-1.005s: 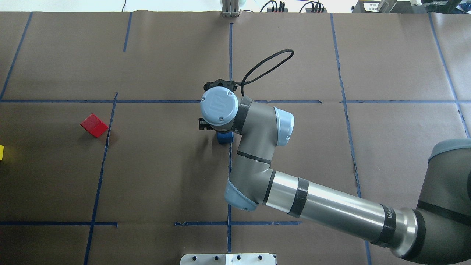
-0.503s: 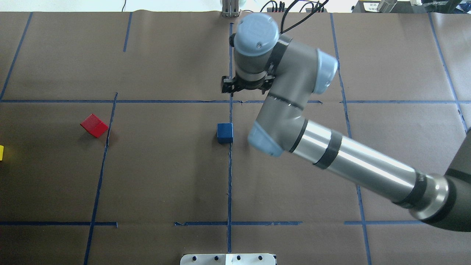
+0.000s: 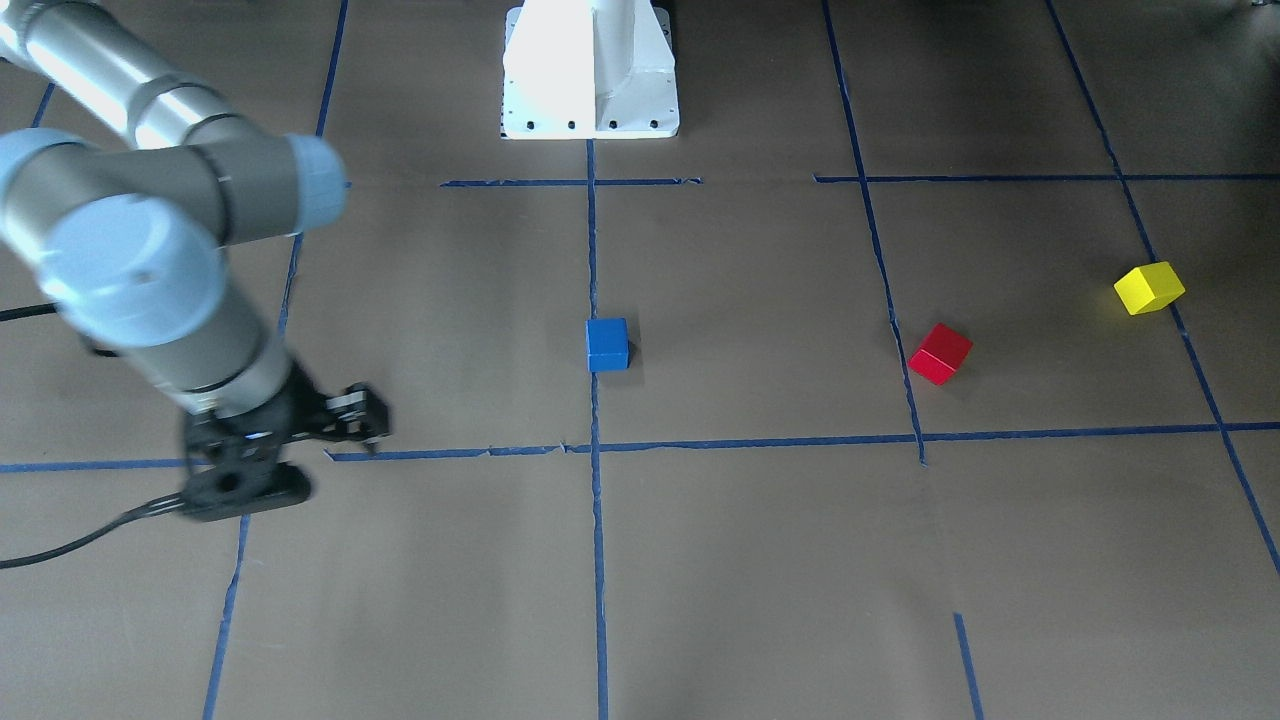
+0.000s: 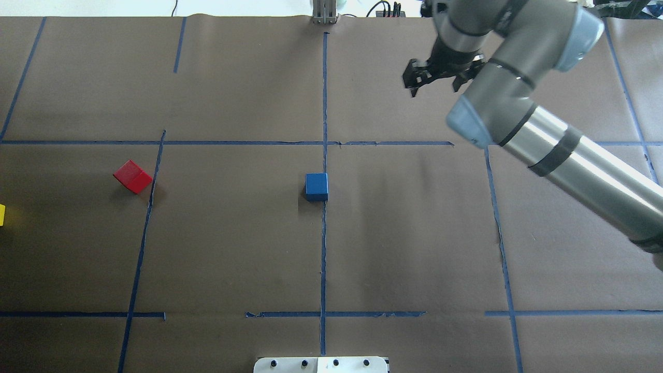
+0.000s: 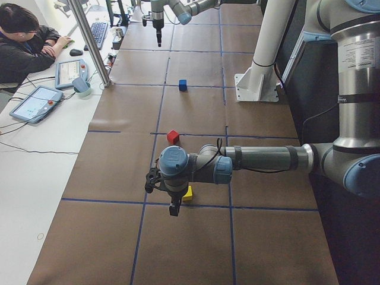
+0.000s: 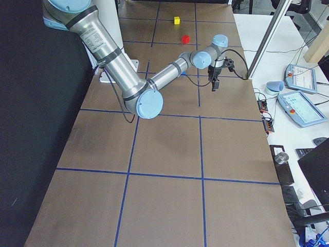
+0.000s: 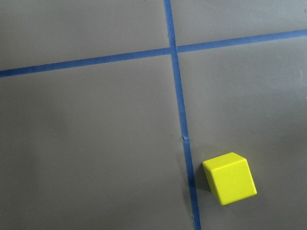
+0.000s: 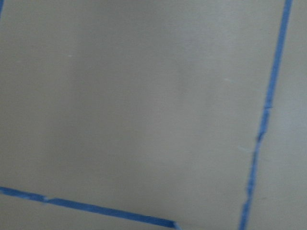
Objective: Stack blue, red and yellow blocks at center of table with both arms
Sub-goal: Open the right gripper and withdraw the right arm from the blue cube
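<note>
The blue block (image 4: 316,186) is sitting alone at the center of the table (image 4: 233,248), beside the tape (image 4: 323,103) crossing. The right gripper (image 4: 436,83) is hanging well away from it, jaws spread and holding nothing. The red block (image 4: 132,176) is lying out left, with the yellow block (image 3: 1149,287) farther out (just beside a tape line). The left gripper (image 5: 173,208) is hovering near the yellow block; I cannot tell how wide it is.

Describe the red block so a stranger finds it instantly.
From the white robot base, look across the robot's left side. The red block sits beside a blue tape line, between the central blue block and the yellow block. It alone is red.
</note>
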Robot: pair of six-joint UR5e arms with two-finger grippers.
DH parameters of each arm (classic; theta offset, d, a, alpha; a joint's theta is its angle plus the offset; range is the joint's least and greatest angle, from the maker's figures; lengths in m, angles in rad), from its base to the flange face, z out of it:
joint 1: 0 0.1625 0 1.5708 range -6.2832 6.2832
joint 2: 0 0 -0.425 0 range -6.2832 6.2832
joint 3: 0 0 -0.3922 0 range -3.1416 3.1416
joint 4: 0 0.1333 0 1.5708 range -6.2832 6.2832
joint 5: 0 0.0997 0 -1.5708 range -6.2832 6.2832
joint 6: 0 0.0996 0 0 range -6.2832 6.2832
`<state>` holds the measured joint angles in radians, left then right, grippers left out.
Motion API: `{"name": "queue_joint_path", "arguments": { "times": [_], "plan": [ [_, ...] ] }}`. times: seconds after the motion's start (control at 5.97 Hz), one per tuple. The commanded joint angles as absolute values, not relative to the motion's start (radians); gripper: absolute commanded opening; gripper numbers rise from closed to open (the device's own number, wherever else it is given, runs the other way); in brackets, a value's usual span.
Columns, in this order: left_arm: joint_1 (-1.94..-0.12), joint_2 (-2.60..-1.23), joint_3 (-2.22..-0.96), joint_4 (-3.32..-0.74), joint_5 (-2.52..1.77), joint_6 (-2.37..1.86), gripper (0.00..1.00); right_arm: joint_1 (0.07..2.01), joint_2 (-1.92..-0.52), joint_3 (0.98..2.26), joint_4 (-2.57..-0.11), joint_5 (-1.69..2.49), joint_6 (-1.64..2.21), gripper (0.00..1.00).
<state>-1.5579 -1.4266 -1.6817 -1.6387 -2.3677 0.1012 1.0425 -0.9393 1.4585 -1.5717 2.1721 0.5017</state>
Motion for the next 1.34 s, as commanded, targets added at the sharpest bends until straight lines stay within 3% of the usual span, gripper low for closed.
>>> {"name": "queue_joint_path", "arguments": {
  "times": [0.0, 0.67, 1.17],
  "plan": [
    [-1.555, -1.428, -1.683, -1.635, -2.367, 0.098, 1.00, 1.268, -1.151, 1.491, -1.572, 2.238, 0.044, 0.99],
    [-1.555, -1.428, -1.712, -1.537, -2.361, 0.095, 1.00, 1.544, -1.616, 1.621, -1.559, 2.321, -0.141, 0.99],
    [-1.542, -1.558, -1.737, -1.646, -2.370, 0.095, 1.00, 1.582, -1.686, 1.681, -1.559, 2.322, -0.072, 1.00]
  ]
}}
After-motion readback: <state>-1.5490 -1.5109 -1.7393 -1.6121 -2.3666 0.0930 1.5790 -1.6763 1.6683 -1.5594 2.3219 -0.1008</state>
